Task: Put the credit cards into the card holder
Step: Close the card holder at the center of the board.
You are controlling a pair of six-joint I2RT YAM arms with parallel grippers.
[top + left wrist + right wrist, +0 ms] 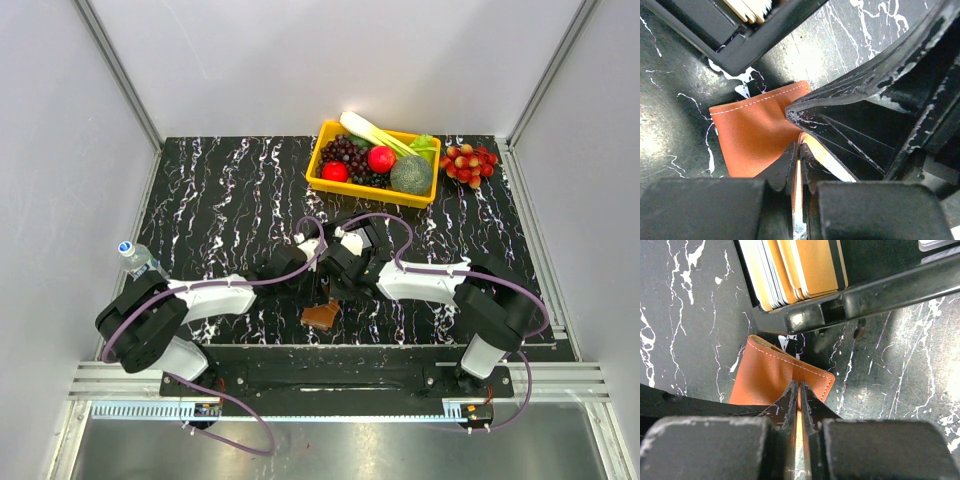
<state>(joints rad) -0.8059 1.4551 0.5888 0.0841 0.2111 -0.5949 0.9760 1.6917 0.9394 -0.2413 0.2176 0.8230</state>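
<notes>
The brown card holder [322, 316] lies near the table's front edge, between both arms. In the left wrist view the card holder [750, 135] sits just ahead of my left gripper [799, 150], which is shut on a thin leaf of it. In the right wrist view my right gripper [799, 387] is shut at the near side of the card holder [770, 377]. Several credit cards [800, 265], orange and pale, stand on edge in a black open-topped box [840, 305] right behind the holder. The box [740, 45] also shows in the left wrist view.
A yellow tray [322, 180] with fruit and vegetables stands at the back centre. A bunch of red grapes [470, 163] lies to its right. A small water bottle [138, 258] stands at the left by the left arm's base.
</notes>
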